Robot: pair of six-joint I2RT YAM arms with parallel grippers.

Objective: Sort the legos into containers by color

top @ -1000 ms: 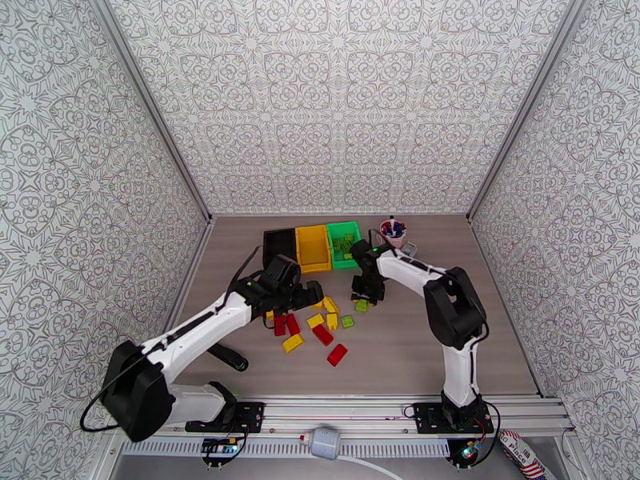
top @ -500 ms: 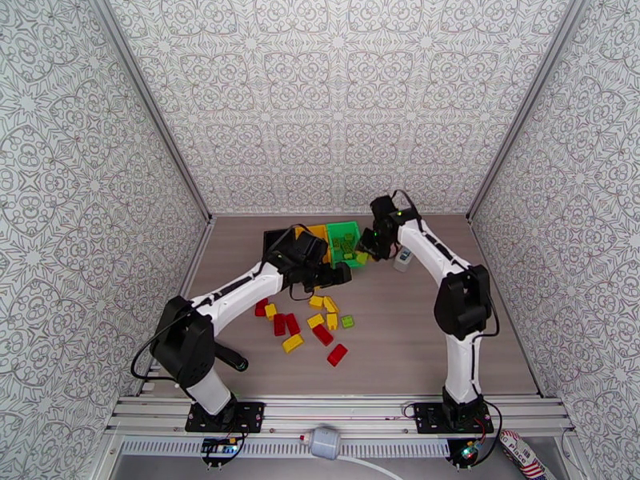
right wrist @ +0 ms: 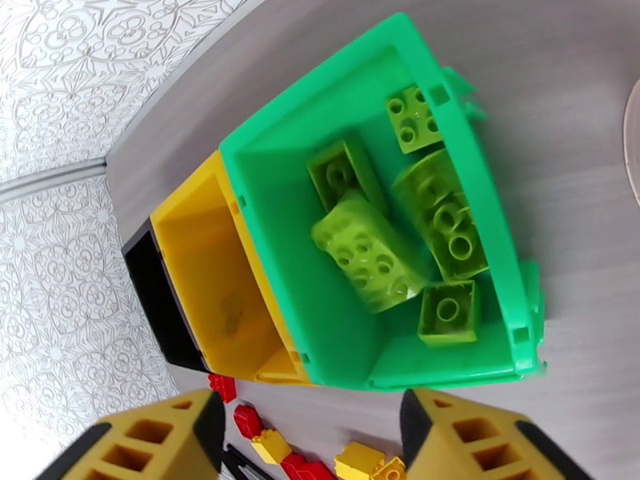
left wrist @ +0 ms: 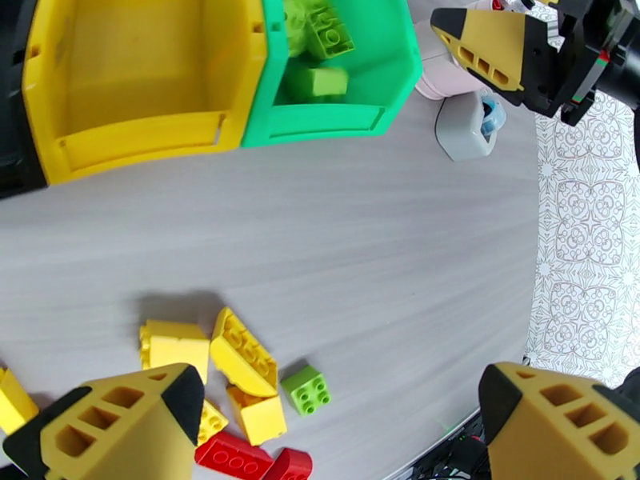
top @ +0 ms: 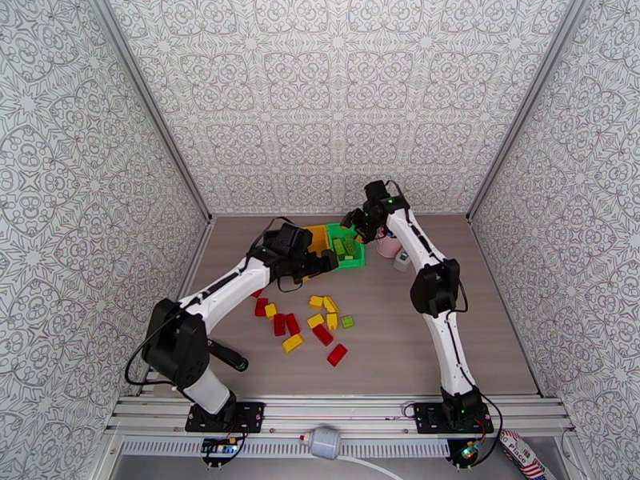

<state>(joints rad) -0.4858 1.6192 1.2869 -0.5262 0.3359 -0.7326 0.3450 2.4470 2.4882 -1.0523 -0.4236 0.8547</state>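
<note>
The green bin [right wrist: 264, 194] holds several lime green legos [right wrist: 368, 262]. My right gripper [right wrist: 308, 450] hangs open over its near end, with nothing between the fingers. Beside it stand the empty yellow bin [right wrist: 208, 282] and the black bin [right wrist: 160, 302]. My left gripper [left wrist: 336, 430] is open above the table just in front of the yellow bin [left wrist: 136, 74] and green bin [left wrist: 344, 122], holding nothing. Loose yellow legos [left wrist: 240, 362], a green lego [left wrist: 308, 390] and red legos [left wrist: 240, 458] lie below it. The pile [top: 308, 326] sits mid-table, between my left gripper [top: 322, 263] and the near edge.
A pink cup [top: 390, 246] and a small grey object [left wrist: 464, 130] stand right of the green bin [top: 352, 258]. My right gripper [top: 350, 222] and left gripper are close together at the bins. A black object [top: 228, 358] lies near the left arm's base.
The right gripper rose from the pile carrying a green lego, moved over the green bin and now stands open. The left gripper left the pile and swung toward the bins.
</note>
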